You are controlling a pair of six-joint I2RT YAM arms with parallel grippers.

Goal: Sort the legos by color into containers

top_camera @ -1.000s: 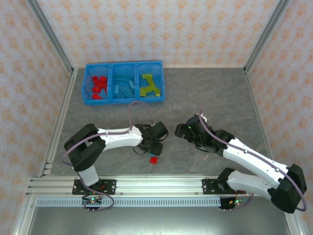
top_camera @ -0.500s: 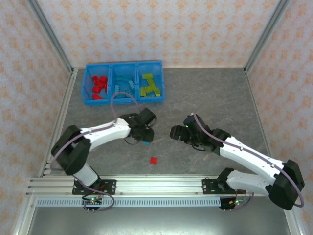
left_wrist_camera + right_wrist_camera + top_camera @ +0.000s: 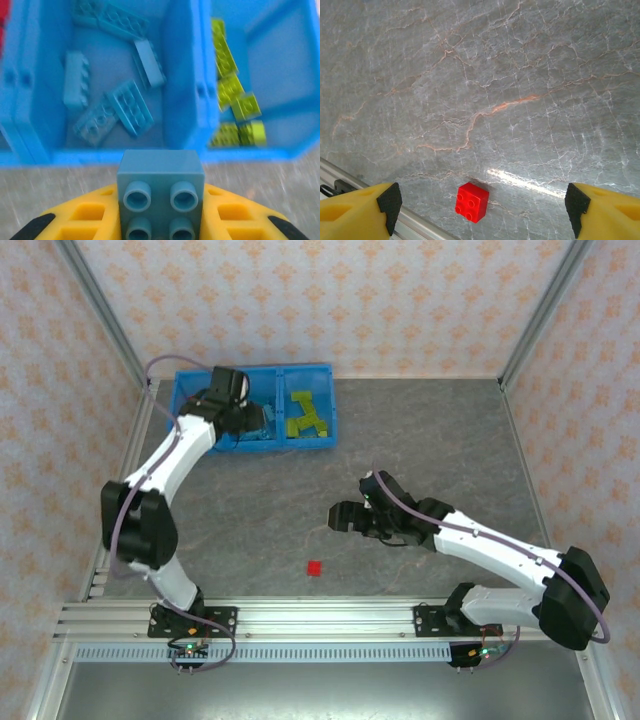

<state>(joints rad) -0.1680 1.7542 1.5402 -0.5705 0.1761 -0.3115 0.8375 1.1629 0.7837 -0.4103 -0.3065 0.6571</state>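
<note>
One red lego point(image 3: 472, 201) lies alone on the table point(image 3: 440, 430), nearest the arm bases; it is a square four-stud piece with no long axis, studs up, turned corner-on in the right wrist view. The right end effector point(image 3: 338, 517) hangs above the table just beyond it with its two fingers spread wide and nothing between them. From its own camera the red lego sits low between the two fingertips, closer to the left one and touching neither. Farther out, the left end effector point(image 3: 161, 216) is clenched on one light blue lego point(image 3: 161, 175), another square four-stud piece. Its studs face back toward the wrist camera, and it is held above the middle compartment of the blue tray point(image 3: 327, 410). The tray has three compartments side by side. The middle one, beneath the held piece, holds six light blue legos point(image 3: 131, 106), mostly long plates lying flat at differing angles. The right compartment holds at least five lime green legos point(image 3: 230, 90), strung roughly from far to near. Red shows in the left compartment, too little to count.
</note>
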